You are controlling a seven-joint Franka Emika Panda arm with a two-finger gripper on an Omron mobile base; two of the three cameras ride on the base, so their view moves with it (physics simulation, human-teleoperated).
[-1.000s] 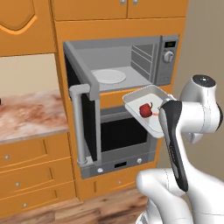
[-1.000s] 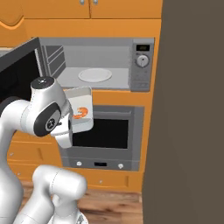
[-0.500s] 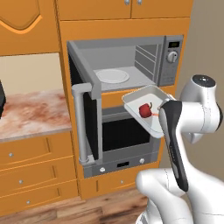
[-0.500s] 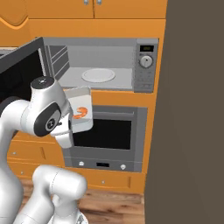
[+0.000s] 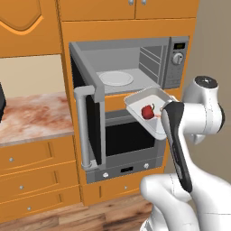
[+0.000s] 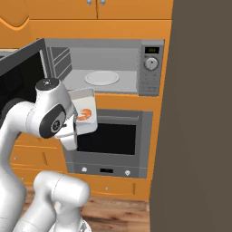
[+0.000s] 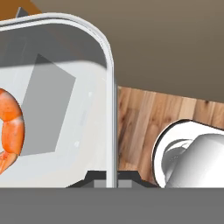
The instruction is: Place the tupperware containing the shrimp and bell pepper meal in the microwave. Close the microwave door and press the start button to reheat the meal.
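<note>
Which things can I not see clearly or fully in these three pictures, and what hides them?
- Pincer: in the hand view only its dark tips show at the tupperware rim; the grey band cuts off the rest.
- Shrimp: cut off by the left edge of the hand view.
- Microwave display and knob: too small to read in both base views.
- Bell pepper: the arm hides it in the right base view.

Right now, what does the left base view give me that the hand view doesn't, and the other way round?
Left base view alone: the open microwave with its turntable, the microwave door, the red bell pepper in the tray.
Hand view alone: the shrimp up close, the gripper shut on the tray's rim, wood floor below.
Both: the tupperware, held outside the microwave.
</note>
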